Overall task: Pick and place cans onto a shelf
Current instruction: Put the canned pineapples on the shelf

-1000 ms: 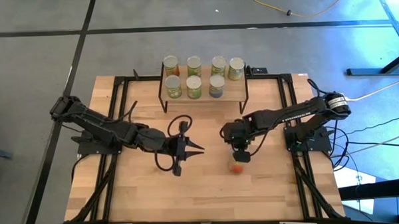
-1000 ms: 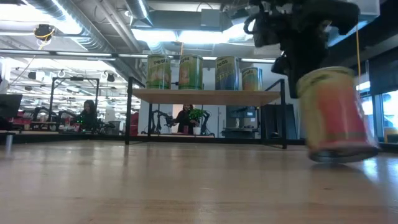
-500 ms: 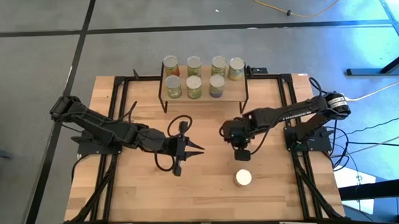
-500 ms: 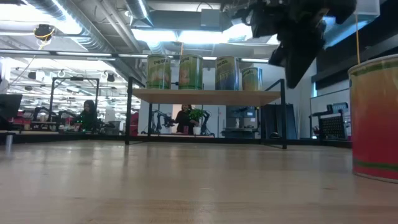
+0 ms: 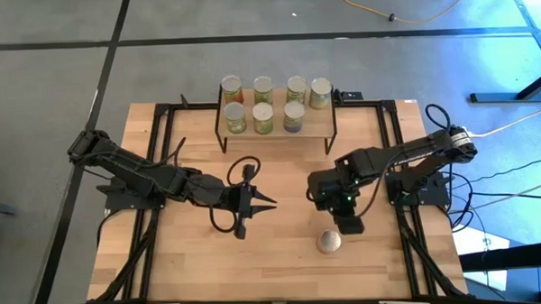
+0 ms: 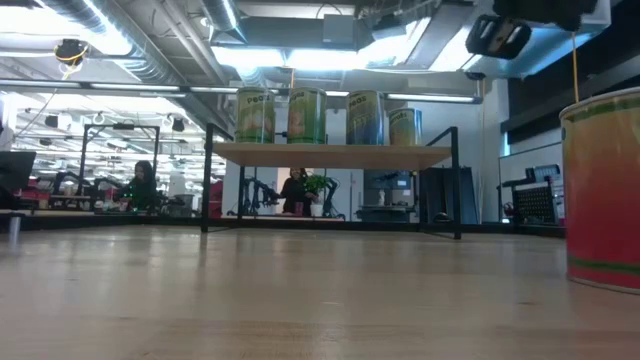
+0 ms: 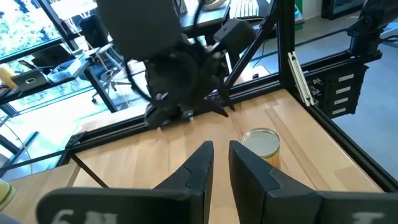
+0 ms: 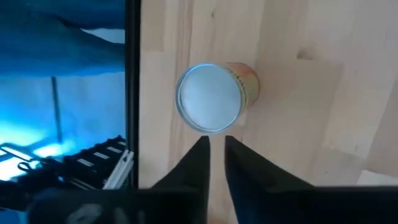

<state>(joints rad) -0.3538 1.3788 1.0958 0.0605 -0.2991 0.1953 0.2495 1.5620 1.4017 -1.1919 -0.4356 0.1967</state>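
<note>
One can [image 5: 328,242] stands upright on the table [image 5: 193,263], apart from the right gripper [image 5: 350,226] poised just above it with fingers nearly together, holding nothing, while seven cans [image 5: 263,104] sit on the shelf [image 5: 316,126].

Both of my arms are matte black, built of slim jointed segments on black frame rails that run along the worktop [image 5: 283,260]. A thin black cable loops loosely off the left arm just behind its left end effector [image 5: 265,204], whose two fingers taper to narrow black wedges. The right end effector [image 5: 350,227] is a blocky black head with matching dark wedge fingers.
</note>
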